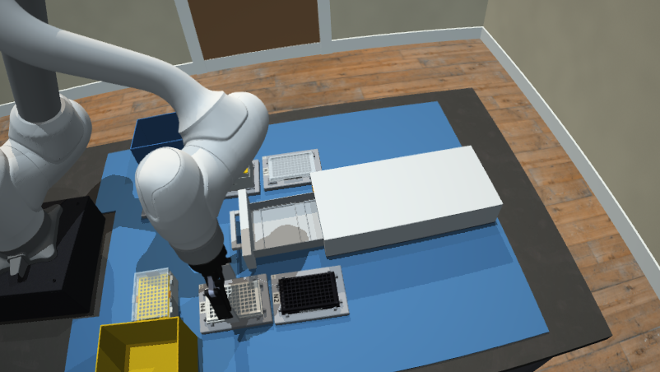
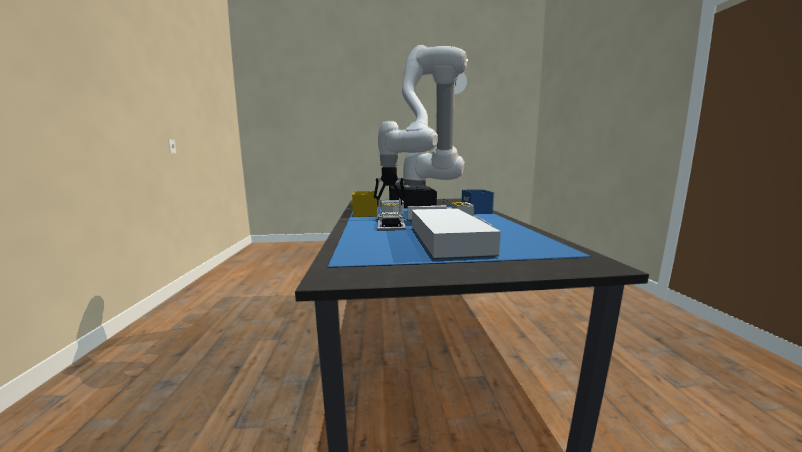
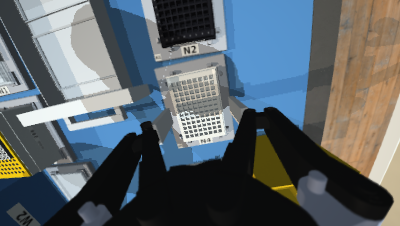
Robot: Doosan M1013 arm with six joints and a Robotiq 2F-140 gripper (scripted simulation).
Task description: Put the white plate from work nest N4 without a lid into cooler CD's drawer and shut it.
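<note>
The white plate [image 1: 242, 298] lies flat and without a lid in nest N4, at the front left of the blue mat. My gripper [image 1: 216, 299] hangs just above the plate's left end, open, with nothing between the fingers. In the wrist view the plate [image 3: 199, 102] lies between and below the two black fingers, apart from them. The cooler CD [image 1: 406, 196] is a long white box. Its drawer [image 1: 284, 226] stands pulled out toward the arm's base and is empty, with the bar handle [image 1: 234, 228] at its left end. The ribs show on the drawer's floor.
A black plate sits in nest N2 [image 1: 309, 291] right of N4. A tip box [image 1: 152, 295] and a yellow bin [image 1: 143, 344] stand left and in front of N4. A lidded plate [image 1: 290, 167] and a blue bin [image 1: 155, 136] lie behind the drawer.
</note>
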